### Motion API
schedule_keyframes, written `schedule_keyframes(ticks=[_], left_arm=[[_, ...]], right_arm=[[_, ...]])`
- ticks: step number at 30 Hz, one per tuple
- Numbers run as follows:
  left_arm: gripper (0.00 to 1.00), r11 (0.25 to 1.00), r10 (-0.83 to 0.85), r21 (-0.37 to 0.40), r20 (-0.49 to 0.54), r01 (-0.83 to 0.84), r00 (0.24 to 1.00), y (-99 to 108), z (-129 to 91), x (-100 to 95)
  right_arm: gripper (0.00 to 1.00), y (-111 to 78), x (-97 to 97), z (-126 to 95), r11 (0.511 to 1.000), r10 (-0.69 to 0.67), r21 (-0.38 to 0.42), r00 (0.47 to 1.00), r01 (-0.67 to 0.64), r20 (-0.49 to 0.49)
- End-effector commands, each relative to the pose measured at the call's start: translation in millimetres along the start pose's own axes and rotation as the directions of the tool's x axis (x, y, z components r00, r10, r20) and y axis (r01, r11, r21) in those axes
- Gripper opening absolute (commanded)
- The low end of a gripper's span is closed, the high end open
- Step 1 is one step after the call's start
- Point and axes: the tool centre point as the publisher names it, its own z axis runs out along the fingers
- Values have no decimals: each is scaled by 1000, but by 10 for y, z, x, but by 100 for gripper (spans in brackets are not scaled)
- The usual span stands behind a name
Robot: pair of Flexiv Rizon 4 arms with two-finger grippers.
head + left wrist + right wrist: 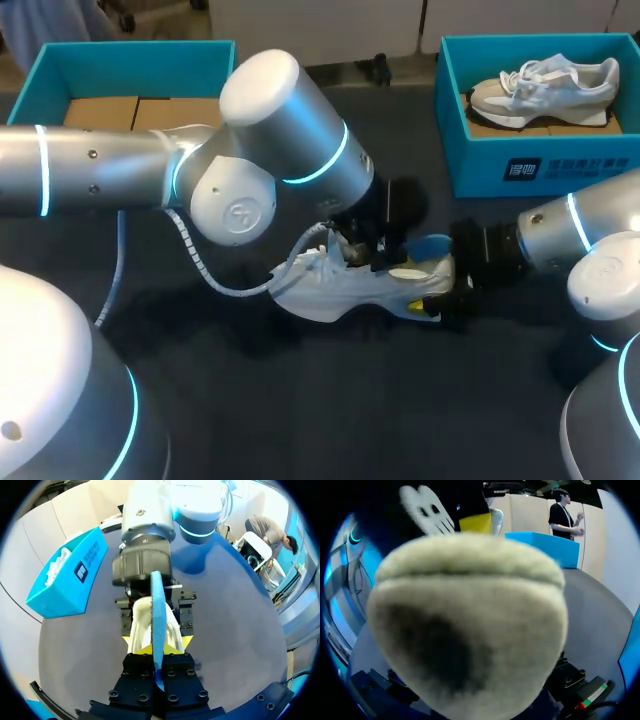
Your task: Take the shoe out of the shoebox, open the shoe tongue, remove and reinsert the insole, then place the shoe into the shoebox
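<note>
My left arm [140, 170] reaches past mid-table with the wrist angled down; the left gripper [157, 652] is pinched on the blue insole [157, 605]. My right arm [585, 235] lies low and level, with the right gripper [437, 297] clamped across the heel of the shoe [340, 285].

White shoe [335, 285] mid-table, toe left; blue insole [157, 615] on edge, partly out; teal shoebox [520, 165] open, back right.

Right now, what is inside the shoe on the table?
A blue insole stands on edge in the white shoe, clamped by the left fingers. How deep its front end reaches is hidden by the shoe's upper.
</note>
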Motion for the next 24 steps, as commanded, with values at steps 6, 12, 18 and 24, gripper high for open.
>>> schedule_keyframes(ticks=[6, 12, 18, 24], left_arm=[[0, 999, -6, 51, 12, 6, 1000, -268, -396, -67], [0, 991, -26, 130, 28, 23, 999, -566, -592, -160], [0, 978, -19, 207, 60, 6, 998, -901, -882, -182], [0, 948, -65, 318, 110, 27, 992, -1186, -1212, -246]], right_arm=[[0, -11, -1, 34, 1000, 1, 7, 1000, -1, 2], [0, -11, -1, 34, 1000, 1, 7, 1000, -1, 2], [0, -11, -1, 34, 1000, 1, 7, 1000, -1, 2], [0, -11, -1, 34, 1000, 1, 7, 1000, -1, 2]])
